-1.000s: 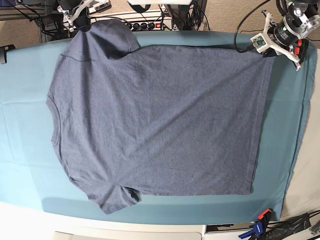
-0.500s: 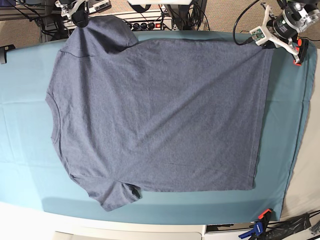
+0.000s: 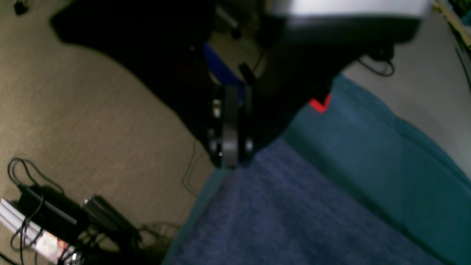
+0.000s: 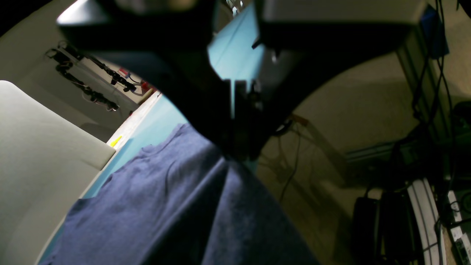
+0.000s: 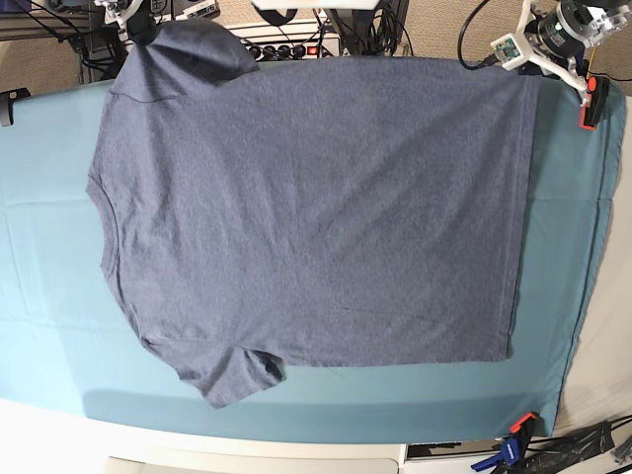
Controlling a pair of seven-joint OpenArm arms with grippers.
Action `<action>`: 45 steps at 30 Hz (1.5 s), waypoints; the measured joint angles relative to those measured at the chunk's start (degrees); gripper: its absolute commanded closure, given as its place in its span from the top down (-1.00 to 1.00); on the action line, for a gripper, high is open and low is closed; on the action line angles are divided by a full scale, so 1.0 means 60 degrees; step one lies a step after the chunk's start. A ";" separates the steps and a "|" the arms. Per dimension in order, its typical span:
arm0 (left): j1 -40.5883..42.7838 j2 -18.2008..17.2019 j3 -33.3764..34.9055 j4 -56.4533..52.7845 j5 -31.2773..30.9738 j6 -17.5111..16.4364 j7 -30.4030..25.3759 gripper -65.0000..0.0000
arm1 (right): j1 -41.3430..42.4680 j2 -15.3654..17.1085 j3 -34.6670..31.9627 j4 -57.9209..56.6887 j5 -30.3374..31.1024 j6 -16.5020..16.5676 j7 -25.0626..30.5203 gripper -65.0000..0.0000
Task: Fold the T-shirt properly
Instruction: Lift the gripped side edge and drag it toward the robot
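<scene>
The slate-blue T-shirt (image 5: 316, 207) lies spread on the teal tablecloth (image 5: 49, 296) with its far side held up, plain side up, neck to the left and hem to the right. My left gripper (image 5: 536, 71) is at the far right, shut on the shirt's far hem corner. In the left wrist view its fingers (image 3: 230, 147) are pressed together on the T-shirt (image 3: 294, 213) over the table's edge. My right gripper (image 5: 138, 30) is at the far left, shut on the far sleeve. In the right wrist view the right gripper (image 4: 235, 147) pinches the T-shirt (image 4: 176, 213), which drapes down from it.
An orange clamp (image 5: 520, 425) and a blue clamp (image 5: 504, 452) sit at the near right table corner. Behind the far edge are a power strip (image 5: 286, 44) and cables. The floor (image 3: 92, 121) beyond the table edge holds cables and boxes.
Both grippers have moved toward the far edge of the table, drawing the shirt's far side with them. The cloth still has its far side held up off the table.
</scene>
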 measured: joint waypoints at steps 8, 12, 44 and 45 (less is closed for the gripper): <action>0.0200 0.0004 0.0000 0.0331 -0.0007 -0.0011 0.0255 -1.00 | -0.0080 -0.0426 0.0000 0.0000 -0.0040 -0.0040 -0.0033 -1.00; 0.0259 0.0000 0.0000 0.0335 -0.0284 0.0025 0.0408 -1.00 | -0.0226 -0.0452 -0.0004 0.0000 -0.0248 -0.0044 -0.0084 -1.00; -0.0157 -0.0004 0.0000 0.0335 -0.0004 0.0492 0.0226 -1.00 | 0.1359 -0.0474 -0.0018 0.0936 -0.0164 -0.0572 -0.0076 -1.00; -0.0186 0.0000 0.0000 0.0331 -0.0004 0.0481 0.0219 -1.00 | 0.1548 -0.0477 -0.0018 0.1067 -0.0117 -0.0568 -0.0029 -1.00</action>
